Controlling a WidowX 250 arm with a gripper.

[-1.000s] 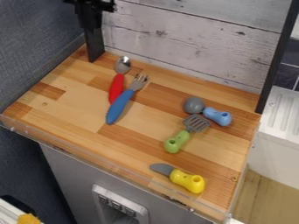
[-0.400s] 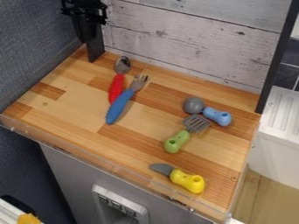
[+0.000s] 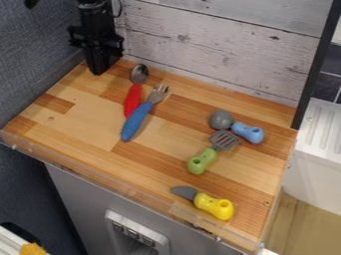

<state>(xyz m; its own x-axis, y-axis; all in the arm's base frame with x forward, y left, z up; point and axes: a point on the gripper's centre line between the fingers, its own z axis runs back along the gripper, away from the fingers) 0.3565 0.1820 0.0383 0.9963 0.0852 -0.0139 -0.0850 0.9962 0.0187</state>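
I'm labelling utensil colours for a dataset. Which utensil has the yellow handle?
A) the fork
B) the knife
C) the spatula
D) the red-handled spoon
B: the knife, near the front edge, has a grey blade joined to a chunky yellow handle.

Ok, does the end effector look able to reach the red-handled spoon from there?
Probably yes: the end effector is near the red-handled spoon, whose bowl is uncovered. The blue-handled fork crowds the lower end of the spoon's handle, so that part looks tighter.

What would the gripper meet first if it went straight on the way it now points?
The gripper would probably meet the tabletop near its far left corner; depth is unclear.
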